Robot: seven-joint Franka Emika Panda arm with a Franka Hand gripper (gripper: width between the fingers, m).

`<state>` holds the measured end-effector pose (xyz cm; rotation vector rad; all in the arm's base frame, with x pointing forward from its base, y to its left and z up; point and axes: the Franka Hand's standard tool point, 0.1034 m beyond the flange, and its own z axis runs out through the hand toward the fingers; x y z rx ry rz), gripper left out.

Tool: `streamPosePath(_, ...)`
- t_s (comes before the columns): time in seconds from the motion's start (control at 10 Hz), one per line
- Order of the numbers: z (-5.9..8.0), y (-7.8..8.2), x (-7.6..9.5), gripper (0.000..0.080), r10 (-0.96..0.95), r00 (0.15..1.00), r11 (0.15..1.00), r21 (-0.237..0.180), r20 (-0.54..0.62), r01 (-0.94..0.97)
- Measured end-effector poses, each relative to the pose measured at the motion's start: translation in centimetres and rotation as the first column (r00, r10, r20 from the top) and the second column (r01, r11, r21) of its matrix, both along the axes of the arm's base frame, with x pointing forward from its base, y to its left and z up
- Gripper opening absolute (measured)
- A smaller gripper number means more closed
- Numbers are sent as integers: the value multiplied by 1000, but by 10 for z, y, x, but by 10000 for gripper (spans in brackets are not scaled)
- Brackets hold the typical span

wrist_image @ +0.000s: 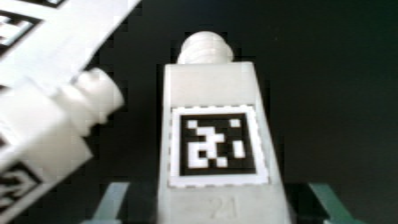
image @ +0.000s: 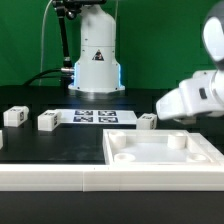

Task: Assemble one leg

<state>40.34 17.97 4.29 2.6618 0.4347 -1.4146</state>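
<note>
In the wrist view a leg (wrist_image: pixel 214 130), a white block with a square tag on its face and a rounded peg at its far end, is held between my fingers. My gripper (wrist_image: pixel 217 198) is partly closed, holding the leg by its sides. A second leg (wrist_image: pixel 63 110) with tags lies tilted close beside it. In the exterior view my white hand (image: pixel 192 96) is low at the right, and its fingertips are hidden. Three more legs (image: pixel 147 122) (image: pixel 47 121) (image: pixel 15 117) lie on the table.
The large white square panel (image: pixel 165 152) with a raised rim lies at the front, below my hand. The marker board (image: pixel 95 117) lies mid-table in front of the robot base (image: pixel 95 60). A green backdrop stands behind.
</note>
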Motion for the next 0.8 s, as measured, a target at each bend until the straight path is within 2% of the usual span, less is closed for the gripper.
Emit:
streamPosePath(0.1, 22, 2, 6, 290, 18, 1000, 1000, 14, 21, -19)
streamPosePath(0.2, 39, 0, 12, 291, 22, 999, 999, 31, 42, -23)
streamPosePath(0.3, 47, -4, 15, 291, 19, 998, 999, 40, 60, -21)
streamPosePath(0.5, 42, -2, 18, 291, 15, 995, 998, 51, 97, -20)
streamPosePath(0.6, 39, 1, 25, 291, 6, 986, 997, 73, 168, -19)
streamPosePath(0.7, 38, 0, 31, 291, -6, 967, 995, 100, 256, -20)
streamPosePath(0.8, 32, -9, 36, 291, 2, 949, 988, 149, 314, -52)
